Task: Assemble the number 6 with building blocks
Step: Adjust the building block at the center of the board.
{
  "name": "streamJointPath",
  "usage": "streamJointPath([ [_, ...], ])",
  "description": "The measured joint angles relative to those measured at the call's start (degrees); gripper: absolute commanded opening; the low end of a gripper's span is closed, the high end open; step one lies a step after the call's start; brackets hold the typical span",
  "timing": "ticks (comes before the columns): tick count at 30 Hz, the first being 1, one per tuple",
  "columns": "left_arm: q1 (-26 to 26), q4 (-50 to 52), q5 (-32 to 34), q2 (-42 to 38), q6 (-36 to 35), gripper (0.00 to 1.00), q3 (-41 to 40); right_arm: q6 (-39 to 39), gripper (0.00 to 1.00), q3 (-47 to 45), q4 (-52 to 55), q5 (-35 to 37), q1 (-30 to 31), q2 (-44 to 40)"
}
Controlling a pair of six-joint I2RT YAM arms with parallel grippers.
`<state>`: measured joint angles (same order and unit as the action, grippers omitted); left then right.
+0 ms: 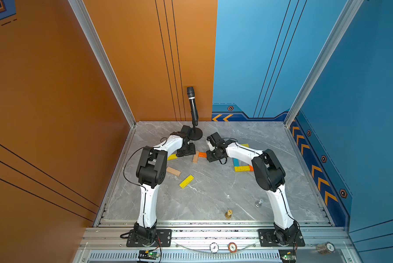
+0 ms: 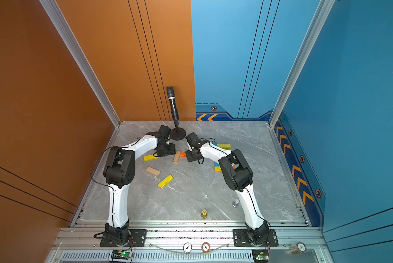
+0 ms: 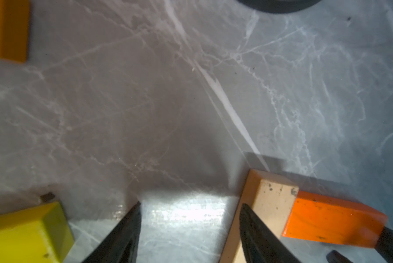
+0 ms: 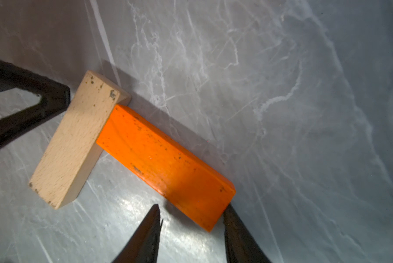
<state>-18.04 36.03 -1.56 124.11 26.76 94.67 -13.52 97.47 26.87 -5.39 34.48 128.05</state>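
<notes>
An orange block (image 4: 163,164) lies flat on the marble, one end butted against the side of a tan block (image 4: 81,136), in an L shape. My right gripper (image 4: 191,207) is open around the orange block's free end: one finger touches its corner, the other stands apart. In both top views this pair sits mid-table, tan block (image 1: 195,157) (image 2: 176,156) and orange block (image 1: 202,155) (image 2: 183,154). My left gripper (image 3: 191,203) is open over bare marble, beside the tan block (image 3: 273,198). Yellow, blue and orange blocks (image 1: 243,168) lie partly hidden under the right arm.
Loose blocks: a yellow block (image 1: 172,156) by the left gripper, a tan block (image 1: 173,171) and a yellow block (image 1: 186,181) nearer the front. A microphone stand (image 1: 195,134) rises behind the grippers. A gold chess piece (image 1: 228,214) and a silver chess piece (image 1: 258,203) stand front right.
</notes>
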Motion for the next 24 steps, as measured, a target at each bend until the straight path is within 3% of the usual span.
streamJointPath([
  [5,0.9,1.7,-0.3,-3.3,0.7,0.7,-0.6,1.2,0.54,2.6,2.2,-2.0,-1.0,-0.1],
  [9,1.6,2.4,-0.3,-10.7,1.5,0.71,-3.2,1.3,0.55,2.6,3.5,-3.7,-2.0,-2.6],
  [17,2.0,3.3,1.8,-28.7,5.2,0.75,-21.9,-2.4,0.54,-12.3,0.1,-4.9,-0.7,-20.8],
  [24,2.6,3.8,4.1,-31.4,9.8,0.78,-33.5,-4.5,0.54,-21.6,-2.6,-4.7,5.5,-24.7],
])
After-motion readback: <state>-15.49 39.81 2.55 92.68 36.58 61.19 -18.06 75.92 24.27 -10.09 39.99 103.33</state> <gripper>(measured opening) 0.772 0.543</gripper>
